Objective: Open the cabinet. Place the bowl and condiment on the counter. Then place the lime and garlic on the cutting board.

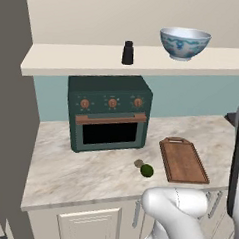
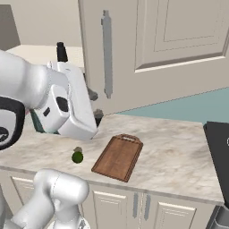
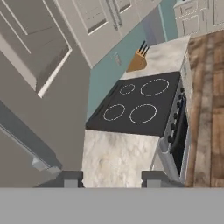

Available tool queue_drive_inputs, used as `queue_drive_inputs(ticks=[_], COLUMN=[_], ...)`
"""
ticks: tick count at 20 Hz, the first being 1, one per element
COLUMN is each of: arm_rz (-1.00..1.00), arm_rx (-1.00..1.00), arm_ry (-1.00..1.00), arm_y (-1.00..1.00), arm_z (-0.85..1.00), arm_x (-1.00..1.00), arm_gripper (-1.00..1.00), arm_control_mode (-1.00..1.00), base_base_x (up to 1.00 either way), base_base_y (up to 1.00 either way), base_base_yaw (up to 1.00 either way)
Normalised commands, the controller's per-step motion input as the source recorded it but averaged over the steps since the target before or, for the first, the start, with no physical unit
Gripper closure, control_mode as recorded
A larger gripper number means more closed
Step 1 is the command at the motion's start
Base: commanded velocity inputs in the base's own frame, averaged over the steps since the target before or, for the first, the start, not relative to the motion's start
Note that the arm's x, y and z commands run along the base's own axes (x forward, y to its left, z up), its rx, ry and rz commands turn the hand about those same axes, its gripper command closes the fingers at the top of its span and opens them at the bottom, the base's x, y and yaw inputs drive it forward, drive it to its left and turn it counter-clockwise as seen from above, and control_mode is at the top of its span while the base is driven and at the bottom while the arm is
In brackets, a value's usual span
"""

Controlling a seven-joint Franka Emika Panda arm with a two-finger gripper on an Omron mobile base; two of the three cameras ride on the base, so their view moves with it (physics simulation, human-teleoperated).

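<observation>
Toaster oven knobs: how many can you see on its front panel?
3, in a row across the top of the toaster oven, above its door: left knob, middle knob, right knob. None looks hidden.

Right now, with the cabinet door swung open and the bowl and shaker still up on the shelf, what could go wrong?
1. The bowl sits near the shelf's front edge; a clumsy reach could knock it off.
2. The condiment is small and upright, so a nudge may topple it.
3. The open cabinet door stands close to the arm, and the end effector, fingers apart, is beside its edge; swinging back could strike it.
4. The lime and garlic lie loose near the counter front and could roll.
</observation>
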Motion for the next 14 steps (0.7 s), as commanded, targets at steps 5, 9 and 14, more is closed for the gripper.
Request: queue_drive_inputs(ticks=[5,9,14], arm_rz=[-0.01,-0.09,-0.14], arm_rx=[-0.06,0.00,0.00], arm_ry=[0.07,0.22,0.13], arm_y=[0.40,0.52,0.80], arm_z=[-0.26,0.38,0.50], arm_x=[-1.00,-1.00,-0.64], arm_gripper=[-1.00,-1.00,-1.00], arm_control_mode=[-1.00,-1.00,-1.00], base_base_x=[0.00,0.00,0.00], base_base_y=[0.00,0.00,0.00], base_base_yaw=[0.00,0.00,0.00])
